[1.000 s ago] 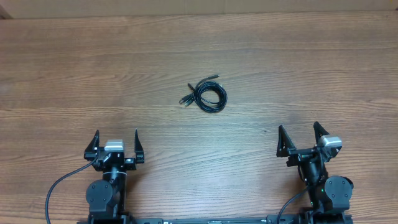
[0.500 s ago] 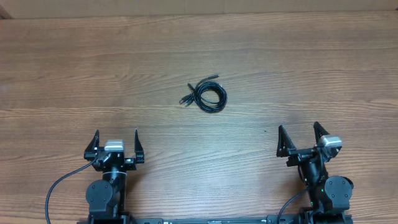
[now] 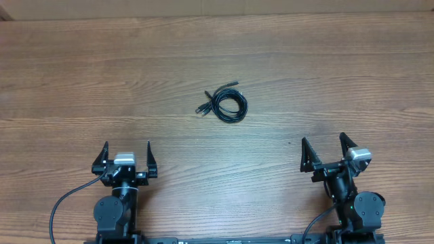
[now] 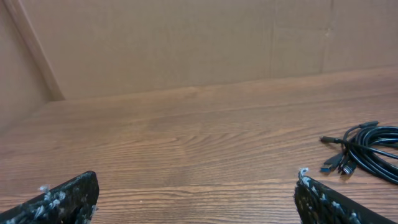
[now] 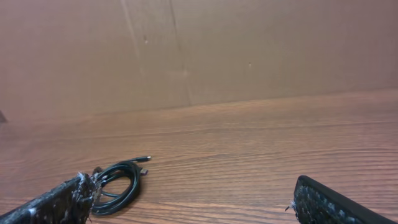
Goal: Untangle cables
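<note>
You've got the wooden table (image 3: 68, 68) filling pretty much the whole overhead frame, grain running left to right. A plain cardboard wall (image 4: 186, 43) runs along its far edge and fills the upper half of both wrist views.

The two arms sit at the bottom of the overhead frame. Your left gripper (image 3: 127, 146) is in the lower left and your right gripper (image 3: 323, 139) is in the lower right. Both have their jaws spread wide with nothing between the fingers, just bare wood. The right one is turned a bit off square. A thicker black arm wire (image 3: 64, 203) loops out of the left arm's base at the bottom left.

The cables (image 3: 228, 105) lie flat on the table just above the middle of the overhead frame, well apart from both grippers. They're thin black cords wound into a small, loose round coil, with a few short ends poking out to the upper left of it. In the left wrist view the coil (image 4: 367, 146) sits at the right edge, small plug ends (image 4: 339, 163) fanned out toward the left. In the right wrist view it (image 5: 118, 180) lies at the lower left, just past the left finger, with one plug tip (image 5: 144, 158) sticking out to the right.
</note>
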Tool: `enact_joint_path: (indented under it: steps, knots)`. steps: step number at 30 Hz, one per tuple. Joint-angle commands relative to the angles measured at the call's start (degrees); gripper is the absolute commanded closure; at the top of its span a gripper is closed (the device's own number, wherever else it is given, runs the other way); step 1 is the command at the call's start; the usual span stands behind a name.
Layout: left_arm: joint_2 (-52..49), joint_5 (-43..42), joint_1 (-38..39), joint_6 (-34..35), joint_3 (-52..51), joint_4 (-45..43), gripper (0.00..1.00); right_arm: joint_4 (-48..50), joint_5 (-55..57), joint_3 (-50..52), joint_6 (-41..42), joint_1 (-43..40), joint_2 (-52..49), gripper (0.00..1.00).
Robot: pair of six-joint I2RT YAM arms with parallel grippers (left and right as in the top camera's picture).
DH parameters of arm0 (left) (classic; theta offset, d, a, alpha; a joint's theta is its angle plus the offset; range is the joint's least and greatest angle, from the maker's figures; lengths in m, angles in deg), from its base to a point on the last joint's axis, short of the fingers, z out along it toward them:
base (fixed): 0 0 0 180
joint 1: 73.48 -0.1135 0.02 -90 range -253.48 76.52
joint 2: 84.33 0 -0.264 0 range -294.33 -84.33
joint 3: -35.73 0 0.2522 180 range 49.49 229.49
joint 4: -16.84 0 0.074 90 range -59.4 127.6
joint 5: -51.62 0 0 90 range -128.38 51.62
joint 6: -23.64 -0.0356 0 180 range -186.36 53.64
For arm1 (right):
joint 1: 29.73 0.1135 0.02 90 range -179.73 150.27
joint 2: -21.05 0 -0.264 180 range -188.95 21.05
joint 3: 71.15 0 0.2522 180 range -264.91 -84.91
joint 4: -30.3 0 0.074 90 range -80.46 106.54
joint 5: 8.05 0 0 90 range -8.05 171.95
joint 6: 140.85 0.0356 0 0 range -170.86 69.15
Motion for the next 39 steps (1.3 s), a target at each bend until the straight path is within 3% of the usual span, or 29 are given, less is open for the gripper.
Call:
enact_joint_path:
  steps: [1, 5, 9, 19, 25, 30, 34, 39]
  knots:
    - [0.5, -3.3, -0.2, 1.0, -0.2, -0.2, 0.00, 0.3, -2.4, 0.5, 0.4, -0.4, 0.0, 0.00]
    - [-0.8, -8.2, 0.2, 5.4, 1.7, 3.6, 0.00, -3.2, -6.0, -1.3, 0.4, -0.4, -2.8, 0.00]
    - [-5.9, -7.5, 1.0, 6.7, 11.1, 17.2, 0.00, -11.3, -9.0, -6.9, 0.4, -0.4, -7.7, 0.00]
    - [-28.5, -11.5, 2.5, 6.8, 40.0, 26.8, 0.00, -23.6, -9.7, -34.4, 0.4, 1.2, -26.7, 0.00]
    - [-43.8, -23.4, 4.5, 6.5, 60.5, 36.9, 0.00, -30.4, -14.7, -48.3, 0.4, 3.3, -36.0, 0.00]
    - [-50.6, -33.9, 4.7, 6.7, 65.0, 36.7, 0.00, -29.2, -18.3, -48.9, 0.2, 3.3, -36.8, 0.00]
    - [-55.2, -27.8, 5.2, 15.6, 69.3, 38.3, 0.00, -29.5, -18.6, -49.0, 0.2, 3.5, -36.9, 0.00]
    - [-63.2, -10.4, 11.8, 13.9, 82.4, 49.2, 0.00, -31.0, -13.5, -52.9, 0.0, 3.5, -40.7, 0.00]
